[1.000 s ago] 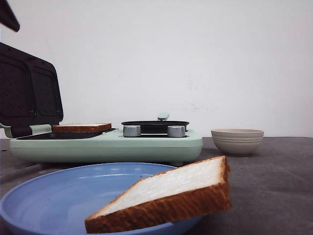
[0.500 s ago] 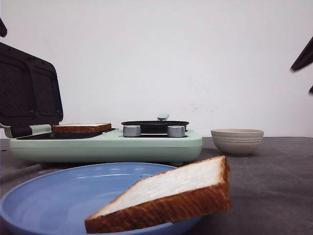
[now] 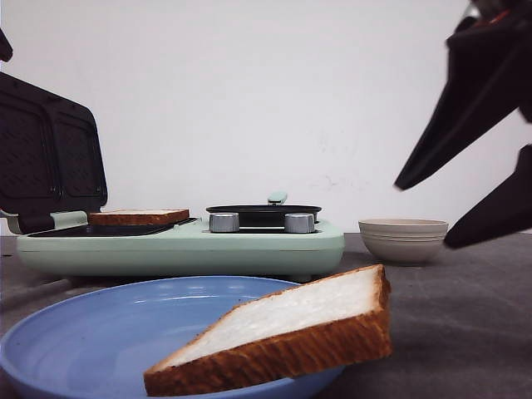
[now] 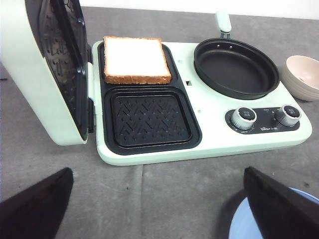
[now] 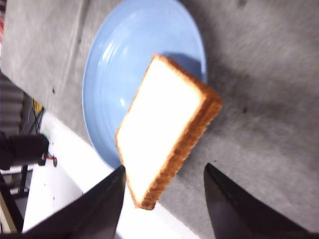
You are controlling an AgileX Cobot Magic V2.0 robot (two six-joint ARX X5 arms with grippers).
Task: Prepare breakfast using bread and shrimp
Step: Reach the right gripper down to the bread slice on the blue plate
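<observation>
Surface: grey table (image 3: 465,316).
Right gripper (image 5: 164,199): wide open, empty.
Left gripper (image 4: 159,204): open, empty.
Risk: bread (image 5: 164,124) overhangs blue plate (image 5: 114,64) at 4 o'clock; a nudge could tip it off.

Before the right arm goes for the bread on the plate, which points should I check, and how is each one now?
1. Right gripper open: ok, jaws spread wide.
2. Right gripper empty: ok, nothing between the jaws.
3. Bread on the plate free to take: ok, it leans on the plate rim, one corner past the edge.
4. Sandwich maker open: ok, lid stands up.
5. Free slot for it: ok, second slot is bare; the other slice fills the first.
6. Left gripper out of the way: ok, open, empty, apart from the plate bread.
</observation>
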